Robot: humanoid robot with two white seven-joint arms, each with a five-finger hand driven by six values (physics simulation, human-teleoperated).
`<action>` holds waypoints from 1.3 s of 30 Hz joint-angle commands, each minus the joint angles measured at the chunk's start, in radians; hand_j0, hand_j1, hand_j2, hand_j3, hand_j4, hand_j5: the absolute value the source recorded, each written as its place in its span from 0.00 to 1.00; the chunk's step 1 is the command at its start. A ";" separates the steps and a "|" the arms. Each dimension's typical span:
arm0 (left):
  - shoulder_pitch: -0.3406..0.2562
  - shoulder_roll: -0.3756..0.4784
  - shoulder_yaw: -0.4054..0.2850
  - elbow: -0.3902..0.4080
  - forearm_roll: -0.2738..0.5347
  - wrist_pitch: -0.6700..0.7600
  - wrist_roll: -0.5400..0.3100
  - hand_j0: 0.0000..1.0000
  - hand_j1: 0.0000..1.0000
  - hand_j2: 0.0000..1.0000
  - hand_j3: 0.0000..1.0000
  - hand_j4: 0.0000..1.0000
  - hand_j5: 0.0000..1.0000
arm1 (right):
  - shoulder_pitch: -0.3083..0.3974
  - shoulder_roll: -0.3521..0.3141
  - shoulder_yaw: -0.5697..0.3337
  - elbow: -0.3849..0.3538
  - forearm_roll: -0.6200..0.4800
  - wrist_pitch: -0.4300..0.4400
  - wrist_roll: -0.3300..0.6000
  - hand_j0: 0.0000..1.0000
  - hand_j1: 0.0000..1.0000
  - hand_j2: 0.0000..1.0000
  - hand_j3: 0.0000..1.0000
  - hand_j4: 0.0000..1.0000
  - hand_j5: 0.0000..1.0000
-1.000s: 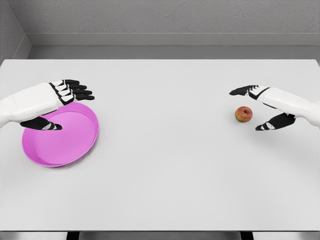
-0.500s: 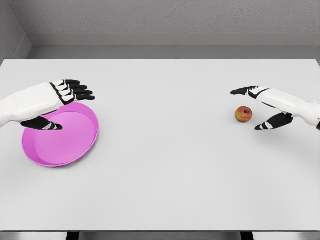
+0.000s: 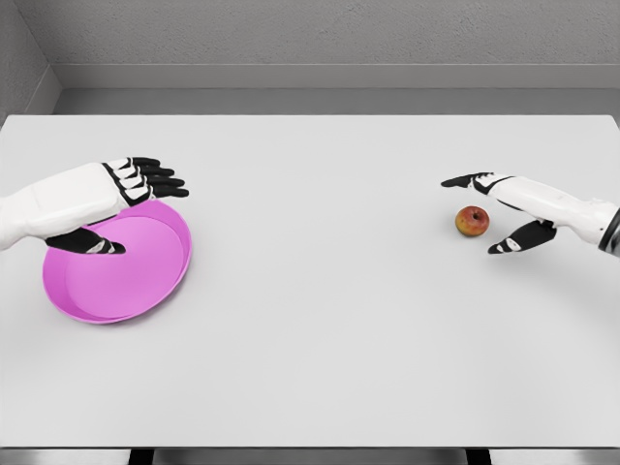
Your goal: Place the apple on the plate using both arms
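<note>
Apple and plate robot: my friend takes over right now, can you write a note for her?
Left hand: open, holding nothing, over the pink plate's far edge.
Right hand: open, fingers on either side of the apple, not gripping it.
The apple sits on the table at the right, the plate at the left.
Done: nothing moved yet.
Left: grasp the apple and put it on the plate.

- The plate (image 3: pixel 116 266) lies on the table (image 3: pixel 320 320), near its left edge; everything else is placed from it.
- The left hand (image 3: pixel 107 199) hangs over the plate's far rim, its thumb above the plate's inside.
- The apple (image 3: pixel 472 221) sits on the table well apart from the plate, far to its right and slightly farther back.
- The right hand (image 3: pixel 509 208) is just right of the apple, farthest from the plate, apart from the apple.
</note>
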 commanded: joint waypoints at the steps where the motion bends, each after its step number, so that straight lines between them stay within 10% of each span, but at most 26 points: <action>1: -0.001 0.001 -0.008 0.000 0.007 0.000 -0.001 1.00 1.00 1.00 1.00 1.00 1.00 | -0.008 0.001 0.044 0.056 -0.002 0.002 0.000 1.00 1.00 1.00 1.00 1.00 1.00; 39: -0.003 -0.007 -0.011 0.000 0.007 0.000 -0.007 1.00 1.00 1.00 1.00 1.00 1.00 | -0.107 0.068 0.052 0.201 0.108 0.002 0.000 0.98 0.98 0.98 0.98 0.98 0.98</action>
